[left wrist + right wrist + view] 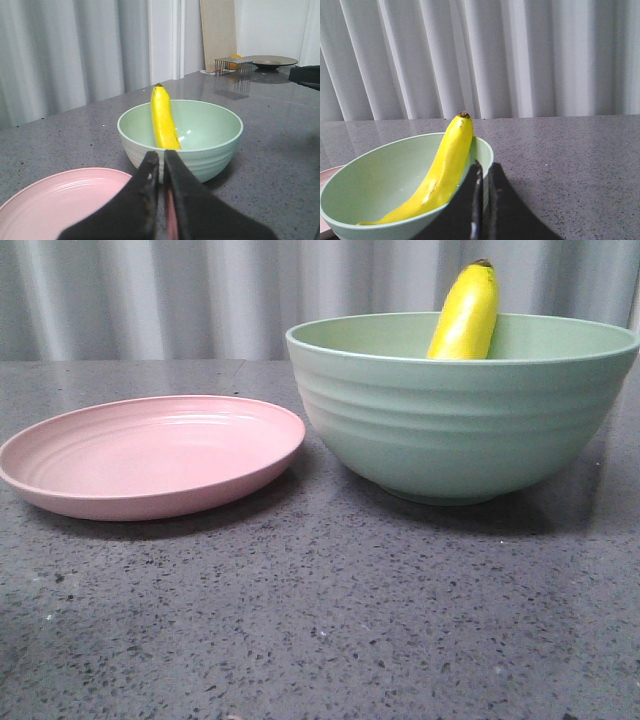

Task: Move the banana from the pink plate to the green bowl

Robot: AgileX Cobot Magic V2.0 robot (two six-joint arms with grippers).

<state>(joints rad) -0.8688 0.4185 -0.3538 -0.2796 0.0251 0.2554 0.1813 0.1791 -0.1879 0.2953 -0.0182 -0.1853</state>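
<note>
Banana (465, 315) is already in the green bowl (460, 420); it leans against the inner wall, lower end down near the bowl floor, dark tip poking up above the rim; pink plate (150, 455) sits bare just beside the bowl on the dark speckled surface (320, 620), plate rim nearly touching the bowl's side; left gripper (161, 162) has its fingers pressed together with nothing between them, hovering over the near edge of the plate and facing the bowl; right gripper (483, 172) likewise fingers together and holding nothing, just outside the bowl rim next to the banana; neither arm shows in the front view, so you're clear of the work area there; my read: transfer step is done, you're in the retreat/park phase; next move needs only that you back both arms off without clipping the bowl rim or the protruding banana tip, since the banana looks loosely propped and a nudge could tip it out; no regrasp needed unless you want it lying flatter.
</note>
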